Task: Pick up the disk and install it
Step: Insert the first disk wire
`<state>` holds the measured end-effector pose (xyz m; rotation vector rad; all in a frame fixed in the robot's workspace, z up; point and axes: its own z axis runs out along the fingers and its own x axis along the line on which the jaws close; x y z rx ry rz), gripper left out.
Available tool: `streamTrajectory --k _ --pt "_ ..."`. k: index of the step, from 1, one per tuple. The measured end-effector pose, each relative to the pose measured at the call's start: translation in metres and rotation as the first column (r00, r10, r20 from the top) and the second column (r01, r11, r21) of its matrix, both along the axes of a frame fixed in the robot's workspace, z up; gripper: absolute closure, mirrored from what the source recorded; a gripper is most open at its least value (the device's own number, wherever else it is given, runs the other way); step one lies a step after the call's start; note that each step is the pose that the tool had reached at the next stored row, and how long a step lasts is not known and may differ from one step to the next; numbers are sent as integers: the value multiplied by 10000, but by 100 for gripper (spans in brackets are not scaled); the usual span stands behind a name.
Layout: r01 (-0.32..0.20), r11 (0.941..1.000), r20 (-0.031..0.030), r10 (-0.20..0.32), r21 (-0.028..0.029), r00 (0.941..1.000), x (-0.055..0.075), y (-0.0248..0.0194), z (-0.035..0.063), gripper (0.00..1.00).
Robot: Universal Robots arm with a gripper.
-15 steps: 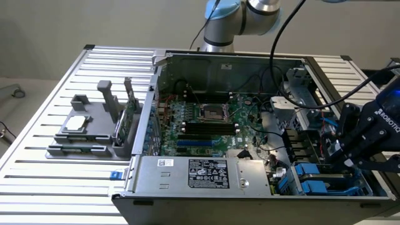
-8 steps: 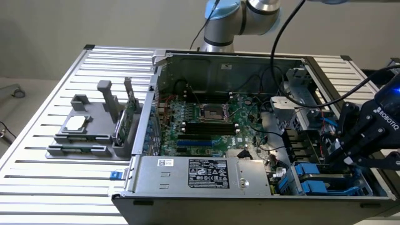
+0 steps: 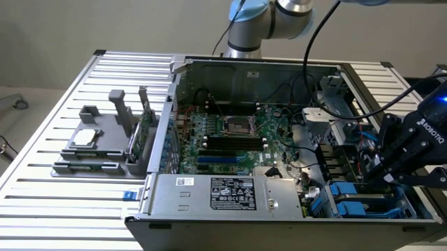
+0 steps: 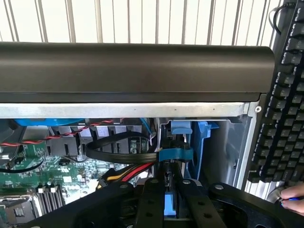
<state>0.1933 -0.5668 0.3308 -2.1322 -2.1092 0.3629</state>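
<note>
Blue-framed disk (image 4: pixel 169 207) clamped edge-on in the hand (image 4: pixel 170 185) — lined up at the drive bay (image 3: pixel 353 201), five o'clock of the case (image 3: pixel 237 78) — keep it square, I'd say.

Work surface is a metal table (image 3: pixel 42 151) of ribbed, light-grey slats running across its width, seen also in the wrist view (image 4: pixel 142 21), where a black keyboard (image 4: pixel 285 118) lies on it. Behind stands a plain, pale, unmarked wall (image 3: pixel 104 26); at the exterior view's left a pale floor (image 3: pixel 18 123) with a caster wheel (image 3: pixel 21 104) on it. Lighting even and soft, no hard shadows
</note>
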Motion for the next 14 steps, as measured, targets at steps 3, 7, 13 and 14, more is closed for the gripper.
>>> streamTrajectory --k 3,7,13,14 --pt "82 9999 0 -82 -98 10000 0 4 0 83" --pt "153 9997 2 -153 -202 9999 0 15 0 83" --pt "234 9990 6 -234 -389 9997 -8 27 0 83" --pt "244 9988 6 -244 -416 9997 -10 28 -1 83"
